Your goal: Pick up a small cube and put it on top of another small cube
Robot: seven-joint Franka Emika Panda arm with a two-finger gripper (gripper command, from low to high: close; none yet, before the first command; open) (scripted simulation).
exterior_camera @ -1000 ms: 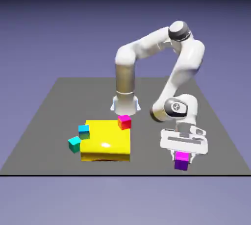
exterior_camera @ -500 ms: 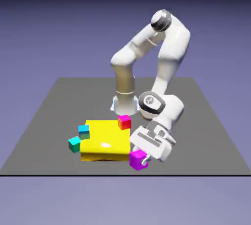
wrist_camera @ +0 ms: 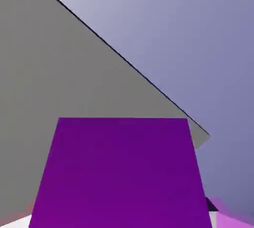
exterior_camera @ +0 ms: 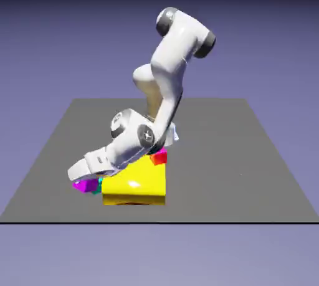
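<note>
- Exterior view, biggest thing first: the dark grey tabletop (exterior_camera: 249,172) bears everything, and your cube is over it at the exterior view's left, as pictured.
- Your Franka Panda arm (exterior_camera: 177,48) reaches across the yellow slab (exterior_camera: 134,179) toward that side. The hand looks well tilted: the hand view takes in table edge and backdrop. Level it before you lower anything.
- Dark round joint caps (exterior_camera: 147,135) carry a pale mark, too small to read. You'll find no other label or lettering on the arm, slab or cubes.
- Your two-finger gripper (wrist_camera: 121,217) is closed on the magenta-purple cube (wrist_camera: 124,172), which sits between the tips and looks square to them. Hold that grip firm and slow the swing, so the cube can't twist or slip.
- In the exterior view the held cube overlaps part of the teal cube (exterior_camera: 96,187), beside the slab. You can't tell whether they touch; lift clear before lining up, or you may knock it.
- The red cube with the magenta top (exterior_camera: 159,157) lies partly behind the arm, by the slab's far corner. Which cube is to be the base doesn't show; teal seems likeliest. Centre over it, match its faces, descend straight, let contact settle, then open gently and back off upward.
</note>
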